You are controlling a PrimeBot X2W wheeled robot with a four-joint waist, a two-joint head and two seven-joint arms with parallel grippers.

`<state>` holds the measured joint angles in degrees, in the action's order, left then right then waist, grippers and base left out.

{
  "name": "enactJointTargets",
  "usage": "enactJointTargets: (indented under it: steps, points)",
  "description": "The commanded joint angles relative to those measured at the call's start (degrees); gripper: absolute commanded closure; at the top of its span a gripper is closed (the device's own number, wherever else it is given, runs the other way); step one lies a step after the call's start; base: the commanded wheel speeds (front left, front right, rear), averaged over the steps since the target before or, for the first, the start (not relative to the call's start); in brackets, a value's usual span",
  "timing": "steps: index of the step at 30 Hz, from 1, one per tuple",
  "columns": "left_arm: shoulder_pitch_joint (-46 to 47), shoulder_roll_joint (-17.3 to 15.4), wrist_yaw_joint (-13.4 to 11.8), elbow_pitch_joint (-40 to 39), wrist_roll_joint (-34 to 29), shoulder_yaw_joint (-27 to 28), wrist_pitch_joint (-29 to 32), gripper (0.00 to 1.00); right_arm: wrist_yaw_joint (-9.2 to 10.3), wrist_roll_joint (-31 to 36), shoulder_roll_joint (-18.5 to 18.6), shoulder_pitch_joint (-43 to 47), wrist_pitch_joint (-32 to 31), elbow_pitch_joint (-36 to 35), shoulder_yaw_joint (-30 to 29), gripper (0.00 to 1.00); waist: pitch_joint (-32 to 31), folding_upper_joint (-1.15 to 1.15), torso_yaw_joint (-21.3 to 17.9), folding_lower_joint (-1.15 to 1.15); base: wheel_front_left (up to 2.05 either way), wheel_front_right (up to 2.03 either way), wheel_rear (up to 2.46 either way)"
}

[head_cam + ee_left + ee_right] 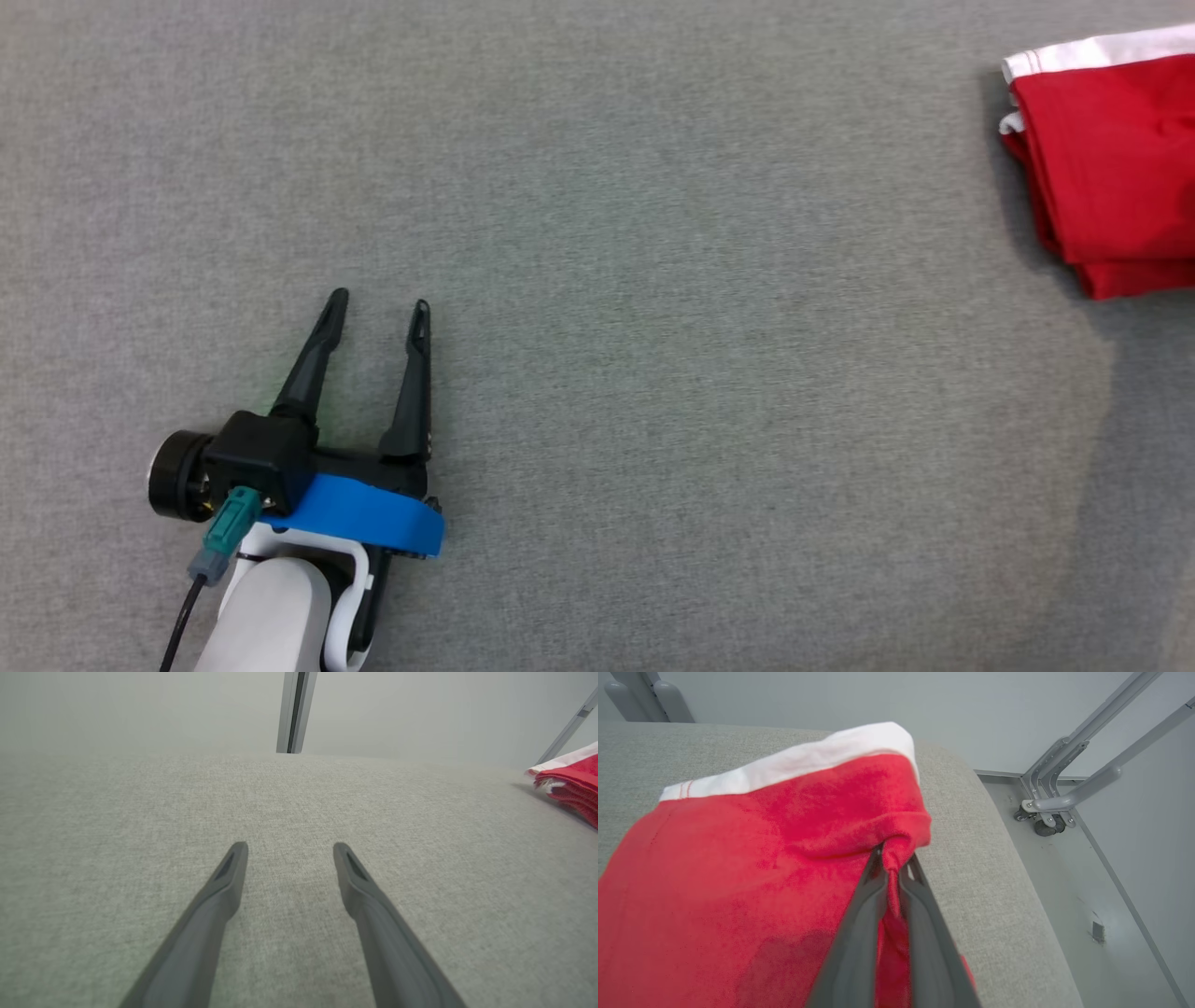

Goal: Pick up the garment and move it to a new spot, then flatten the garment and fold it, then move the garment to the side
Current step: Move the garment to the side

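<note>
**Folded garment at the table's edge, right gripper clamped on it**

From where I stand, the job looks close to finished. The red garment [1111, 168] with its white band lies in stacked layers out at about two o'clock in the head view, partly cut off by the frame's right side. In the left wrist view its edges show as several tidy folds, so I judge the flattening and folding to be done.

The right gripper [895, 856] has its jaws clenched on a pinch of the red cloth, which bunches up between the dark fingers. The garment rests near the rounded edge of the grey fabric table [653, 373], with the metal frame and caster [1045, 812] off beyond it at three o'clock in that wrist view.

The left gripper [380, 301] sits at about seven o'clock in the head view, jaws spread wide and grasping nothing, well apart from the garment, with bare table under it.

What seems left is the last part of the move to the side: letting go of the cloth where it lies. I cannot tell whether this is its final spot.
</note>
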<state>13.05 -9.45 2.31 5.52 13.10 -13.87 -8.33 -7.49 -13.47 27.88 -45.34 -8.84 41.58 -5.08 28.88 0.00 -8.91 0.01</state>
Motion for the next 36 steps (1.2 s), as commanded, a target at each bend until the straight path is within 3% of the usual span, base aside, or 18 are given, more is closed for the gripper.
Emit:
enactJointTargets:
  steps: [1,3,4,5,14,23,30,36]
  points:
    - [0.1,-0.2,-0.1,0.0,0.2,-0.2,-0.3,0.00,0.00,0.5,1.0,-1.2,0.0,0.4,-0.5,1.00,1.3,0.00,1.5,-0.01,0.00,0.00,0.00]
    - [0.2,-0.1,-0.2,0.0,0.3,-0.4,-0.5,0.00,0.00,1.6,1.7,-2.0,0.6,0.8,-1.4,0.96,1.6,0.00,1.9,-0.01,0.00,0.00,0.00]
    - [0.2,-0.1,-0.3,0.1,0.3,-0.5,-0.6,0.00,0.00,2.4,2.1,-2.3,1.3,1.0,-2.1,0.64,1.7,0.00,2.0,-0.01,0.00,0.00,0.00]
    - [0.3,0.0,-0.3,0.2,0.4,-0.6,-0.6,0.00,0.00,3.4,2.3,-2.5,2.1,1.2,-2.7,0.00,1.8,0.00,2.1,-0.01,0.00,0.00,0.00]
    - [1.1,0.3,-0.6,0.6,0.7,-1.0,-1.3,0.00,0.00,7.6,-1.0,-2.6,7.5,1.3,-6.2,0.00,0.8,0.00,1.4,-0.01,0.00,0.00,0.00]
    - [2.8,0.8,-0.9,2.8,1.7,-0.3,-3.1,0.00,0.00,8.1,-4.0,-0.1,11.1,-4.5,-2.1,0.00,-3.9,0.00,1.3,-0.01,0.00,0.00,0.00]
    - [2.9,1.6,-1.5,8.5,3.4,1.7,-5.5,0.00,0.00,6.5,-9.0,5.8,13.5,-10.2,0.2,0.00,-10.2,0.00,3.1,-0.01,0.00,0.00,0.00]
    - [0.0,2.1,-1.7,12.8,4.3,3.0,-6.6,0.00,0.00,7.3,-15.5,15.8,16.7,-14.6,1.0,0.00,-15.8,0.00,5.0,-0.01,0.00,0.00,0.00]
